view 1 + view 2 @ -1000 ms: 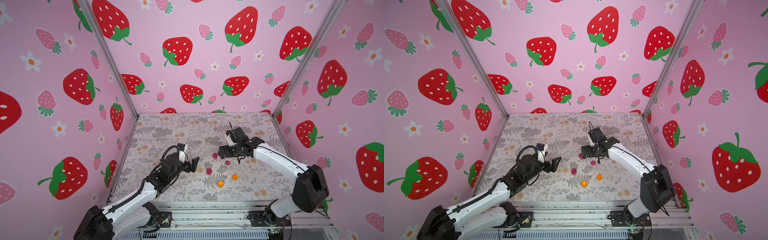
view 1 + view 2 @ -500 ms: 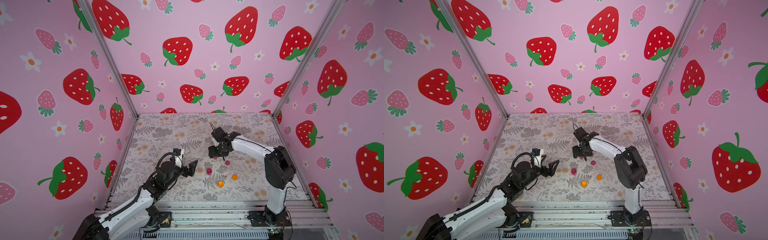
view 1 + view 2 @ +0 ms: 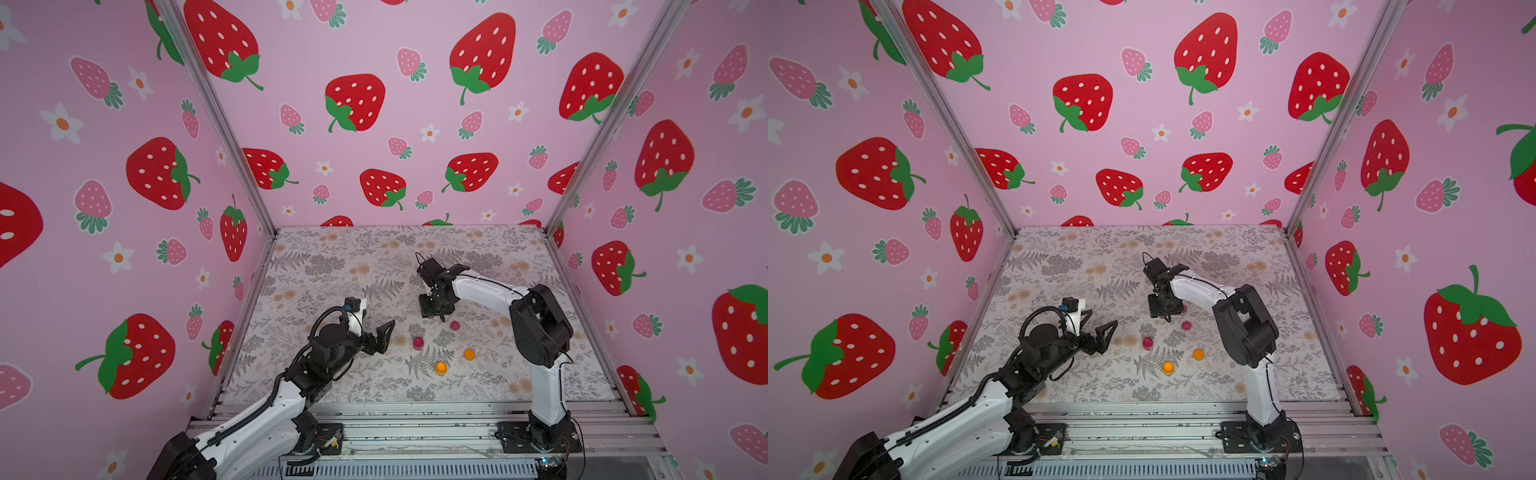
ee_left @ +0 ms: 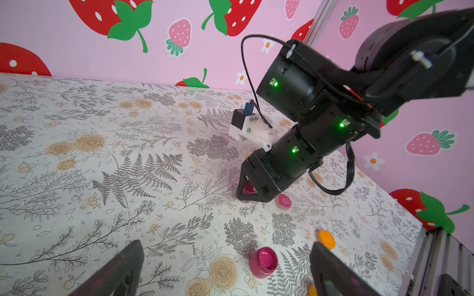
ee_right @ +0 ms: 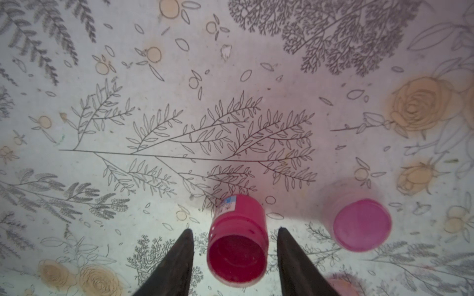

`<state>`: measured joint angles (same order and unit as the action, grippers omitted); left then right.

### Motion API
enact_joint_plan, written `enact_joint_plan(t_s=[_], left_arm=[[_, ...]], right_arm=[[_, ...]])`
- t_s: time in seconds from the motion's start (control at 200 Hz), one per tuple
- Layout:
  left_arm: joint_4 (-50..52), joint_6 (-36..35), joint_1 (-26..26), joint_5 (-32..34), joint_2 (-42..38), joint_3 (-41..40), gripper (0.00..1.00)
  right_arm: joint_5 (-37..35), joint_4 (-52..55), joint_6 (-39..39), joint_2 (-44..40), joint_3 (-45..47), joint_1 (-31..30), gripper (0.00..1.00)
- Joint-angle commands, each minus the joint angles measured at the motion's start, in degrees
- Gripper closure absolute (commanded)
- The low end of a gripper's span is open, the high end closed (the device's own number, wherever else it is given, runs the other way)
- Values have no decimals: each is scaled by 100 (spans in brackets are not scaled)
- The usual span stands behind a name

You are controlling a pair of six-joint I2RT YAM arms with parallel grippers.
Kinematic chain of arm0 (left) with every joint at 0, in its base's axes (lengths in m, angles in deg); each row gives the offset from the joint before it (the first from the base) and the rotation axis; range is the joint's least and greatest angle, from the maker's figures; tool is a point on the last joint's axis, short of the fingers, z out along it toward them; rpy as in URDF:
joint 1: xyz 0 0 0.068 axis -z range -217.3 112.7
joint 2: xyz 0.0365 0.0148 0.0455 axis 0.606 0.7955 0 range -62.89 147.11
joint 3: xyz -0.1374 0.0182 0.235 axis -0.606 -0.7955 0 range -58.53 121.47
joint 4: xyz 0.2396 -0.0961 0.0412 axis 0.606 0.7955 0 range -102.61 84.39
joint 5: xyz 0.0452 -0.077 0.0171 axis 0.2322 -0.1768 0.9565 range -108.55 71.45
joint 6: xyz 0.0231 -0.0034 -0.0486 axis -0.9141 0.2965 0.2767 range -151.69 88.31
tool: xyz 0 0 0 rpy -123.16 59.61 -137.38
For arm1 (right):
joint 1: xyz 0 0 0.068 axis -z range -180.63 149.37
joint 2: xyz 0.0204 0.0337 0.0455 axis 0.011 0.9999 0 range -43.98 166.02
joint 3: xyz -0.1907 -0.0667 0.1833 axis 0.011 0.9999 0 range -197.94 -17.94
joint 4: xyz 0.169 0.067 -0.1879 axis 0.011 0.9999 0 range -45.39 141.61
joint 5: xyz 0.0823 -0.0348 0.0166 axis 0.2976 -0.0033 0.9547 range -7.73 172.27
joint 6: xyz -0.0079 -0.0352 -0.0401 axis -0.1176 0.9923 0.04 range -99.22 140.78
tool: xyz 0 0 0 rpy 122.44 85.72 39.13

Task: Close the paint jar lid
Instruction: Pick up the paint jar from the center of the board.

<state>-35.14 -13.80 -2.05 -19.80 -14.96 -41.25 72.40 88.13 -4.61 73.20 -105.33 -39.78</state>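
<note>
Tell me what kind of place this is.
Most likely a robot test booth, not a home: strawberry-print wall panels on metal framing enclose a floral tabletop, two arms, left and right, are bolted to a front rail, and small paint jars are set out.

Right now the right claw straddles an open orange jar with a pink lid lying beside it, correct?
Not quite. The right wrist view shows that the open jar straddled by the right gripper is pink-red, not orange. The pink lid does lie beside it.
</note>
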Motion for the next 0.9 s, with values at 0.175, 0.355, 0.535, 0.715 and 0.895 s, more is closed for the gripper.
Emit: enact_joint_plan(t_s=[0.175, 0.355, 0.535, 0.715, 0.895], left_arm=[[-92, 22, -52, -156, -64, -45, 1], [-103, 17, -89, -160, -101, -70, 1], [-461, -55, -226, -465, 31, -62, 1], [-1803, -237, -585, -1566, 701, 17, 1], [-2829, -792, -623, -2296, 1834, 583, 0]], right_arm=[[-121, 109, 51, 222, -190, 19, 59], [-69, 112, 43, 188, -129, 26, 70], [25, 253, 86, -205, -30, 45, 77], [787, 275, 169, -1057, 259, 334, 79], [2066, 598, 339, -1821, 254, 880, 79]])
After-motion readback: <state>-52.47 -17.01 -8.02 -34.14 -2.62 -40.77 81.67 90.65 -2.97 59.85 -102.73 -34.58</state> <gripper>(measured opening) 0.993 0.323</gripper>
